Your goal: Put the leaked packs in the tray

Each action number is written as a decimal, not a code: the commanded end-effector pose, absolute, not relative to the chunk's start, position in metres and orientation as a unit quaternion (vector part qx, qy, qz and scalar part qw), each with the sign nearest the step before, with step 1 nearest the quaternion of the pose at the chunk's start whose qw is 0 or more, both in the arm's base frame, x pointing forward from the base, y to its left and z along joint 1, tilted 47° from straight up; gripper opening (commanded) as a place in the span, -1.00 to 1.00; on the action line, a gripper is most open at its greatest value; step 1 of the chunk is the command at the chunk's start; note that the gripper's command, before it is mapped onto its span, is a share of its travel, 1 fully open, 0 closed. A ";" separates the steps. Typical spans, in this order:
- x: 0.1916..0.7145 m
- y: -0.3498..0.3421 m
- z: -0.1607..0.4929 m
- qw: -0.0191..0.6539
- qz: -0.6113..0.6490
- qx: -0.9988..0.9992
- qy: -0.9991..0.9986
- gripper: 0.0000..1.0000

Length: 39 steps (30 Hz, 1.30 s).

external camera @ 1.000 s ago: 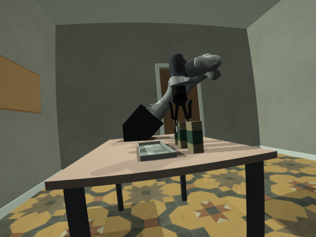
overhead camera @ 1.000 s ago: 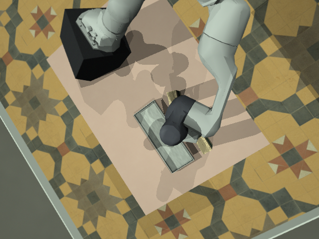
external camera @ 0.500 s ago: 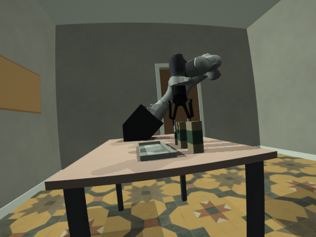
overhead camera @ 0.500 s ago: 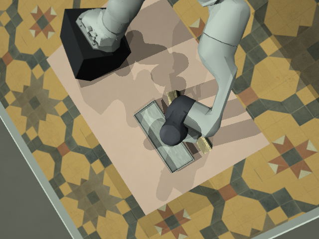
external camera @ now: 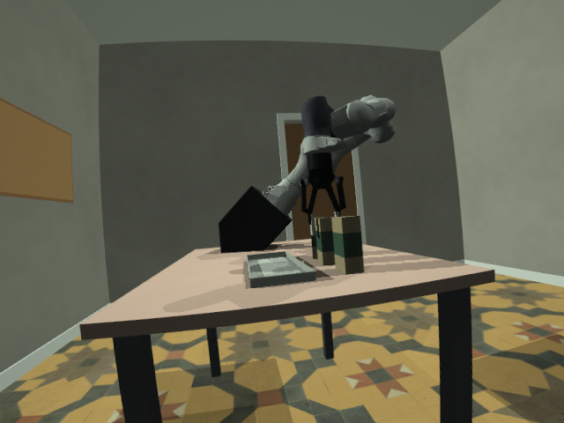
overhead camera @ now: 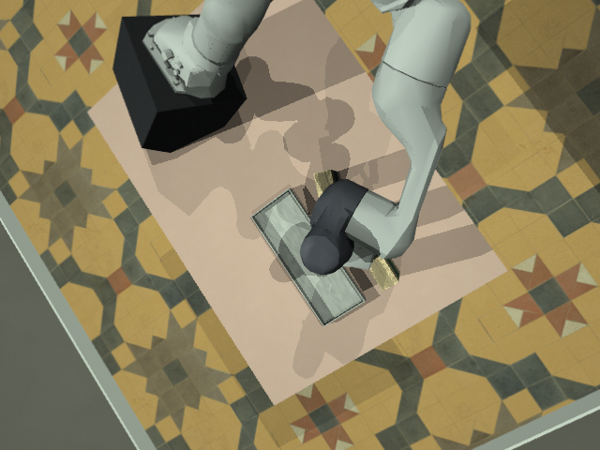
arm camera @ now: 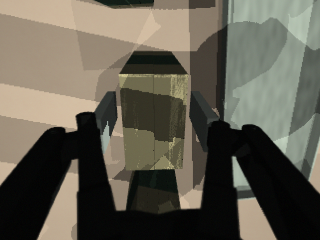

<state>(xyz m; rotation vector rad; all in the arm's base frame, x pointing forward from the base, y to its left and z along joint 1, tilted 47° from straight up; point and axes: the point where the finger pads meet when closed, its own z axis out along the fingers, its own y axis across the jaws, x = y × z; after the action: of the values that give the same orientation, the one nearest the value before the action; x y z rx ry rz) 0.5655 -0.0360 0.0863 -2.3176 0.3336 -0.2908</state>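
Standing upright beside the long grey rectangular tray (overhead camera: 265,227), toward the tabletop's (overhead camera: 193,251) far-right edge, the tan-and-green vacuum-packed coffee pack (arm camera: 155,120) sits between the fingers untouched. The black end effector (arm camera: 155,125) is released, holding nothing. If firm, it should handle stiffly; grip its two big flat sides.

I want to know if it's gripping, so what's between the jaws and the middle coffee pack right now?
Only a thin gap on each side: in the wrist view the open gripper straddles the standing middle coffee pack, pads apart from both big flat sides.
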 end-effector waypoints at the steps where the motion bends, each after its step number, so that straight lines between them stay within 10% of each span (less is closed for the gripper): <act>1: 0.567 -0.036 0.086 0.380 -0.116 -0.908 0.130 0.06; 39: 0.555 -0.062 0.112 0.380 -0.116 -0.908 0.130 0.06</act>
<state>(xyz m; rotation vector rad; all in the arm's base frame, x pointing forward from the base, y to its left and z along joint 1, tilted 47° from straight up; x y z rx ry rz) 0.5618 -0.0423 0.0941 -2.3207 0.3228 -0.2914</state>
